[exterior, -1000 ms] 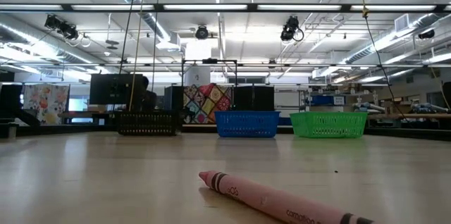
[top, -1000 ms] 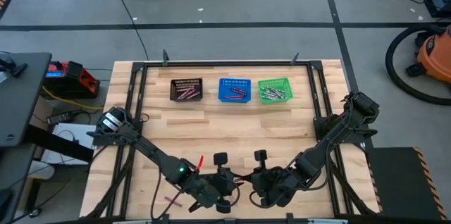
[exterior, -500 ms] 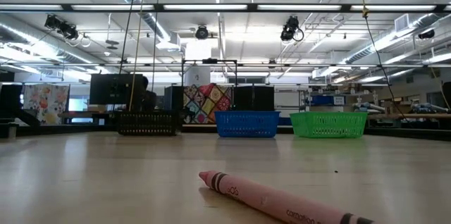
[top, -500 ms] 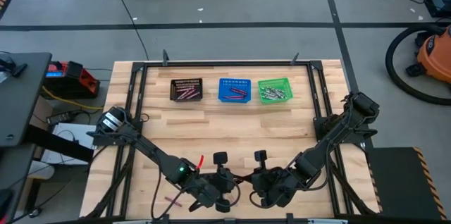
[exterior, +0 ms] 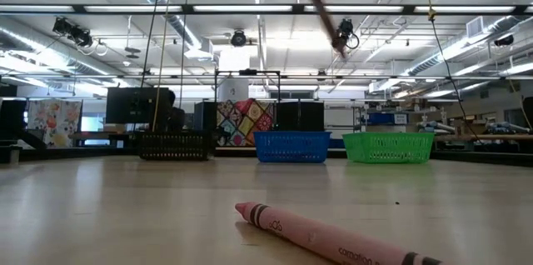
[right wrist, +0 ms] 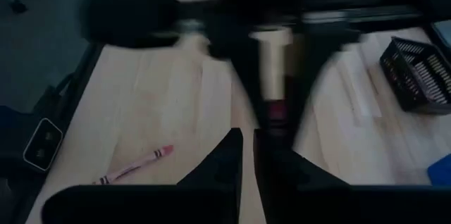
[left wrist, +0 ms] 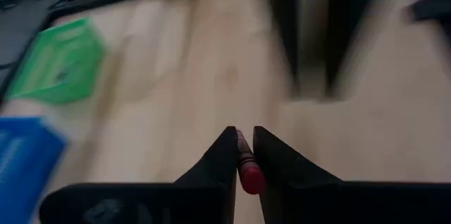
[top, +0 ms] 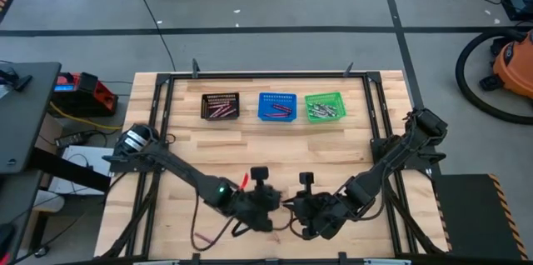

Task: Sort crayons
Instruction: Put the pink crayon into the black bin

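- Since a second ago the left arm has shifted a little away from the surface's near edge toward its middle, and the left tool [top: 260, 201] has come up carrying a red crayon [left wrist: 248, 170]; a dark arm part now crosses the top of the low view, which showed none before.
- Writing: the pink crayon [exterior: 333, 238] lying near the near edge in the low view bears dark print on its wrapper, cut off by the picture's edge and too partial to read.
- The left wrist view shows the left tool clamped on the red crayon between its fingertips; the high view shows only a red speck there.
- The right tool [right wrist: 248, 146] has its fingers close together with a narrow gap and nothing between them; it sits just beside the left tool near the near edge.
- The right wrist view is blurred; it shows the pink crayon lying on the surface [top: 333, 152] and a corner of the black basket [right wrist: 417, 72].
- Only the high view shows inside the baskets along the far edge: crayons lie in the black basket, the blue basket [top: 276, 106] and the green basket [top: 324, 106], their colours hard to make out.
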You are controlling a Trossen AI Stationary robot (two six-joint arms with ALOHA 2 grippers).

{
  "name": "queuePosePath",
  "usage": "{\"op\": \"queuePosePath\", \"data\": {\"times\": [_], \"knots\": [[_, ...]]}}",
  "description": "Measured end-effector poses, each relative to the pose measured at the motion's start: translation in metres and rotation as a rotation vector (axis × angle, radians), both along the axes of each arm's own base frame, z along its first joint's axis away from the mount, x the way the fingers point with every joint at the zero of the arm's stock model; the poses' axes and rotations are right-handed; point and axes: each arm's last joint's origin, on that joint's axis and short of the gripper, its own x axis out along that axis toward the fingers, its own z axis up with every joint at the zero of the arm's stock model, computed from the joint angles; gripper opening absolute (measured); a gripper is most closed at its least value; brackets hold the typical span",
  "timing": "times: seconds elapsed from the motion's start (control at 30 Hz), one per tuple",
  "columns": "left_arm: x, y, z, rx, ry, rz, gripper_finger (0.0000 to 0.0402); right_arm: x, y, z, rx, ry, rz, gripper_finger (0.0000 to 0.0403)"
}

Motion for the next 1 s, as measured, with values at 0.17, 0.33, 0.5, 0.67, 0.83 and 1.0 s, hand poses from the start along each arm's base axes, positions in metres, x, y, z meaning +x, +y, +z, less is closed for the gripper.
{"op": "queuePosePath", "data": {"times": [0.17,0.33,0.5,0.67,0.83,1.0], "knots": [[0.002,0.027,-0.008,0.083,0.112,0.088,0.0036,0.0,-0.001,-0.001,0.031,0.0,-0.027,0.0054],[0.006,0.053,-0.013,0.137,0.205,0.139,0.0036,-0.005,0.001,-0.004,0.053,0.025,-0.055,0.0059],[0.004,0.081,-0.018,0.191,0.326,0.196,0.0036,-0.011,0.003,-0.006,0.077,0.053,-0.082,0.006],[-0.006,0.11,-0.015,0.273,0.468,0.266,0.0036,-0.016,0.008,-0.007,0.088,0.062,-0.08,0.006],[-0.02,0.135,0.003,0.308,0.528,0.324,0.0036,-0.02,0.012,-0.007,0.103,0.059,-0.076,0.006],[-0.028,0.161,0.025,0.3,0.518,0.359,0.0036,-0.021,0.012,-0.008,0.132,0.061,-0.101,0.006]]}}
